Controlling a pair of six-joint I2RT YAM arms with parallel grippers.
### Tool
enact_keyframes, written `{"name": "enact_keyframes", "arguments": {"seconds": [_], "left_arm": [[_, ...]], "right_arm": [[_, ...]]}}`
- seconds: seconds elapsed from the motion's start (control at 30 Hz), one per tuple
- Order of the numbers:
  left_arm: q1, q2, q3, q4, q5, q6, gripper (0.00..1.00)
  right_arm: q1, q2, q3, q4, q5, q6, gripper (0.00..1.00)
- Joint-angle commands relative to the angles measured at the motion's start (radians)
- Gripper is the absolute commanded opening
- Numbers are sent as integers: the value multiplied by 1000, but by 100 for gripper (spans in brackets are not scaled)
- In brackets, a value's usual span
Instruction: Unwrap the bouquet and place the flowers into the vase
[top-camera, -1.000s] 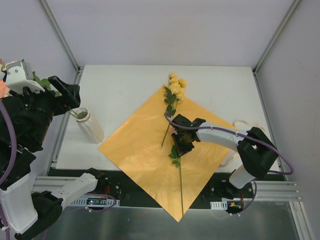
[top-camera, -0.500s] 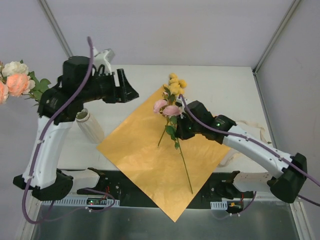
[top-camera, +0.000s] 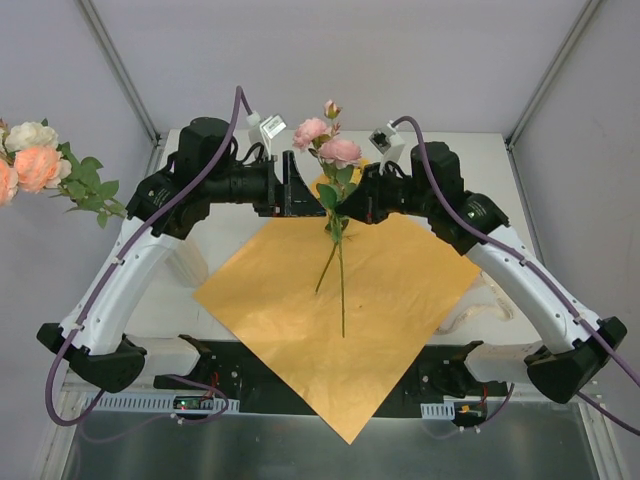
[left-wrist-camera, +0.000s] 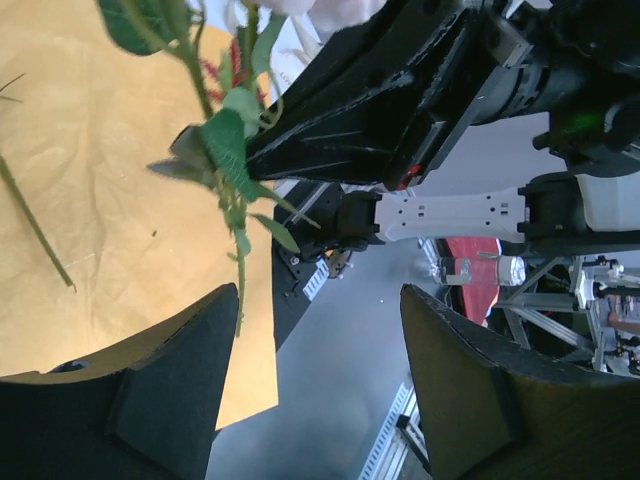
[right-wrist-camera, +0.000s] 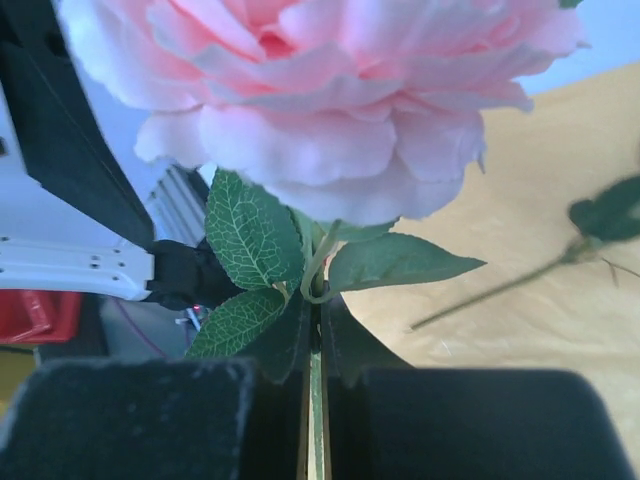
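My right gripper (top-camera: 350, 203) (right-wrist-camera: 316, 332) is shut on the green stem of a pink flower (top-camera: 326, 140) (right-wrist-camera: 320, 100), just under its leaves. It holds the flower upright above the flat sheet of orange paper (top-camera: 330, 300) (right-wrist-camera: 560, 200), and the stem (top-camera: 342, 290) hangs down over the sheet. My left gripper (top-camera: 298, 190) (left-wrist-camera: 320, 295) faces it from the left, open and empty, a short way from the leafy stem (left-wrist-camera: 225, 150). A yellow flower's stem (top-camera: 325, 270) lies on the paper, its blooms mostly hidden behind the grippers. My left arm hides the vase.
Peach and cream flowers with leaves (top-camera: 40, 160) show at the left edge. A cream ribbon (top-camera: 480, 305) lies on the white table (top-camera: 480, 170) by the paper's right corner. Metal frame posts stand at both back corners.
My right gripper closed on the pink flower's stem and lifted it off the paper, toward the back. My left arm swung from the vase to the centre, facing the flower.
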Motion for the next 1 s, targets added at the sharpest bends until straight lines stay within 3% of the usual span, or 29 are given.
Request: {"name": "enact_keyframes", "arguments": {"seconds": [0.0,0.13,0.43,0.53,0.6,0.63,0.67,0.7,0.73,0.77,0.83,0.87,0.97], "left_arm": [[-21,6,14,96,8,-63,64],[-21,25,37,108,-43,-86,68],[-21,20,25,108,-66,-109,67],[-19,20,46,108,-100,-103,59],[-18,15,62,108,-130,-97,49],[-18,12,63,108,-143,-94,42],[-18,3,65,108,-155,-83,28],[-16,-3,68,108,-175,-75,23],[-16,-9,69,106,-183,-66,19],[-16,-23,69,106,-193,-45,14],[-16,-41,80,85,-254,-15,0],[-15,-58,89,71,-282,24,0],[-16,-86,161,-19,-448,127,0]], "right_arm": [[-4,37,80,130,-245,53,0],[-4,25,60,207,-313,98,1],[35,18,60,250,-333,113,0],[58,24,66,249,-340,106,0],[69,25,67,247,-345,96,0],[72,25,67,246,-347,92,0],[76,27,67,240,-347,89,0],[76,27,69,236,-345,89,1],[76,27,67,233,-341,90,3],[76,27,70,220,-336,86,20],[76,25,84,184,-295,70,38],[76,24,93,134,-272,48,48],[67,16,115,50,-157,17,61]]}}
